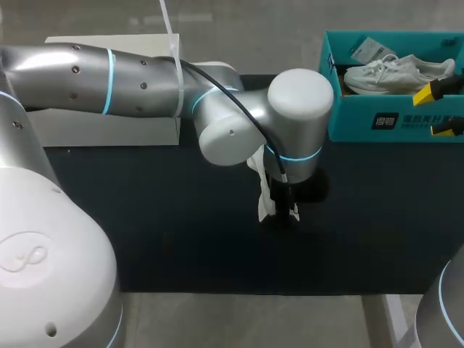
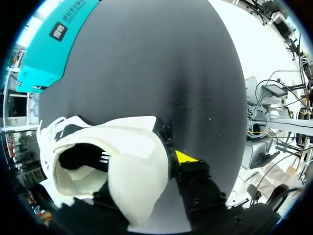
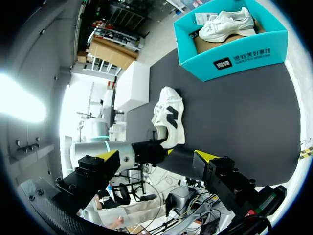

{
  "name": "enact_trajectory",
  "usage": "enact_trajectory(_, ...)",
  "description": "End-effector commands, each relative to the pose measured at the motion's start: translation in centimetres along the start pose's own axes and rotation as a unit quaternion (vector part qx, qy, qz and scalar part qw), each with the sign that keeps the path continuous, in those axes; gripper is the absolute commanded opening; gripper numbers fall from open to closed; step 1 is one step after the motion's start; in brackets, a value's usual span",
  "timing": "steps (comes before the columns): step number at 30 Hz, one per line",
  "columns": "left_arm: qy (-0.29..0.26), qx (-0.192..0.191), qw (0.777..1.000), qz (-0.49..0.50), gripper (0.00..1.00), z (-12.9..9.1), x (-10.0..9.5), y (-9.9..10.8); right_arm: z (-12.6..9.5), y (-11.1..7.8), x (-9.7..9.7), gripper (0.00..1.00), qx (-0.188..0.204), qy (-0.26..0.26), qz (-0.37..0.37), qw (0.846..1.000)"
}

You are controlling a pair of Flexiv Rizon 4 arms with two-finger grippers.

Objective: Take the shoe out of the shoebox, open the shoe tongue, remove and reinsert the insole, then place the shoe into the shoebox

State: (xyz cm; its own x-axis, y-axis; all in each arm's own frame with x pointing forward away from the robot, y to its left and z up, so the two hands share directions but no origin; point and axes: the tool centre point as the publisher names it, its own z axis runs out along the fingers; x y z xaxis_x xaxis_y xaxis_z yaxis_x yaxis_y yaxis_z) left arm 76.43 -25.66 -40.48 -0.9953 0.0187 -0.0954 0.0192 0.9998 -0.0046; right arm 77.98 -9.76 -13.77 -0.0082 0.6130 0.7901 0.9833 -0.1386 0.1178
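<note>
A white shoe with black side patches (image 1: 264,194) lies on the black mat (image 1: 181,232) near the table's middle. My left gripper (image 2: 142,164) is shut on its heel end. One yellow-tipped finger (image 2: 185,157) presses the outside of the heel wall; the other is inside the shoe's opening, mostly hidden. From the right wrist view the shoe (image 3: 169,116) lies flat ahead, with the left arm at its near end. My right gripper (image 3: 155,156) hangs open and empty by the teal shoebox (image 1: 391,119), its yellow tips over the box's right part.
A second white shoe (image 1: 395,72) lies inside the teal shoebox (image 3: 230,61) at the back right. A white box (image 1: 109,130) stands at the back left, partly behind my left arm. Bare mat lies in front of and to the left of the shoe.
</note>
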Motion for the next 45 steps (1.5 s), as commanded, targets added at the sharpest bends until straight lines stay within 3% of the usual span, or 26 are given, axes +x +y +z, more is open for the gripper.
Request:
enact_trajectory(1, 0.006, 0.005, 1.000, -0.004, 0.00, -0.8, 0.5, 0.2, 0.0, 0.0, 0.0, 1.00, 0.000, -0.001, 0.001, 1.000)
enact_trajectory(9, 0.024, 0.038, 0.999, -0.011, 0.00, -5.7, 2.1, 0.8, 0.0, 0.0, 0.0, 1.00, 0.000, -0.001, 0.001, 1.000)
enact_trajectory(11, 0.039, 0.025, 0.999, -0.008, 0.00, -7.3, 2.1, 0.8, 0.0, 0.0, 0.0, 1.00, 0.000, -0.001, 0.001, 1.000)
enact_trajectory(20, 0.025, 0.046, 0.998, 0.019, 0.00, -14.2, 2.8, 2.2, 0.0, 0.0, 0.0, 1.00, 0.000, -0.001, 0.001, 1.000)
enact_trajectory(27, 0.000, -0.009, 0.999, 0.046, 0.00, -19.6, 2.6, 3.8, 0.0, 0.0, 0.0, 1.00, 0.000, -0.001, 0.001, 1.000)
enact_trajectory(33, -0.006, -0.018, 0.999, 0.034, 0.00, -21.8, 2.3, 4.1, 0.0, 0.0, 0.0, 1.00, 0.000, -0.001, 0.001, 1.000)
enact_trajectory(45, -0.006, -0.018, 0.999, 0.034, 0.00, -21.8, 2.3, 4.1, 0.0, 0.0, 0.0, 1.00, 0.000, -0.001, 0.001, 1.000)
